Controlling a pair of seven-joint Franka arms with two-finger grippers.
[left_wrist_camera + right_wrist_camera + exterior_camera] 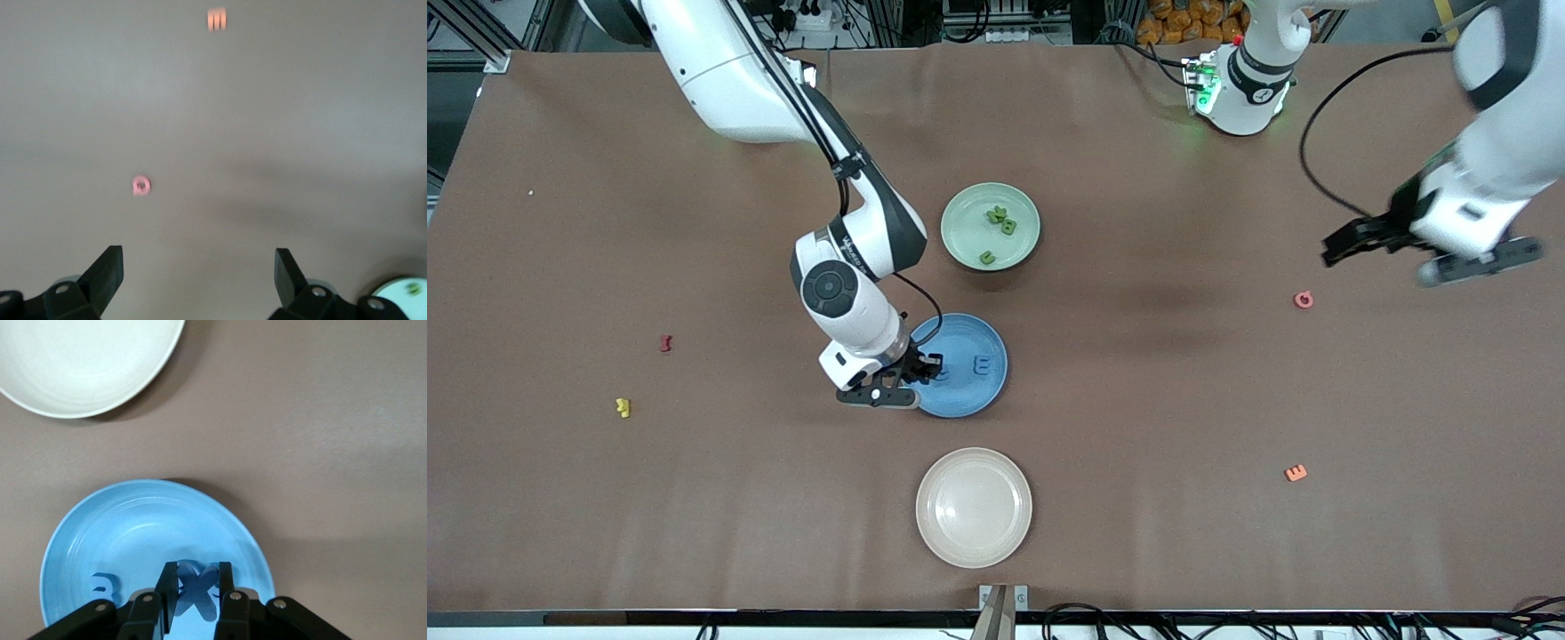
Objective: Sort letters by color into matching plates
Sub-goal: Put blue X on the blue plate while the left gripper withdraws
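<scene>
Right now your right claw [927, 366] sits over the blue plate [983, 396], at the rim toward the right arm's end of the counter [1138, 400], and its fingers [169, 587] are pinched narrow on a blue letter X [195, 595], held well above the plate's floor. You can see another blue letter [982, 364] lying in that same plate, and the right wrist view shows one more blue letter [102, 585] beside the held one. Your left claw [1352, 240] hangs in the air over bare counter at the left arm's end, fingers [107, 270] spread wide and gripping nothing; that arm is moving fast. Below it on the counter lies a pink letter [1304, 300], and an orange letter [1296, 473] lies nearer the front camera. The pale green plate [965, 233] stands farther from the front camera than the blue one and carries green letters [999, 218]. The beige plate [960, 524] is nearest the front camera. Toward the right arm's end, a red letter [665, 342] and a yellow letter [623, 407] lie on the counter, well apart from the plates.
</scene>
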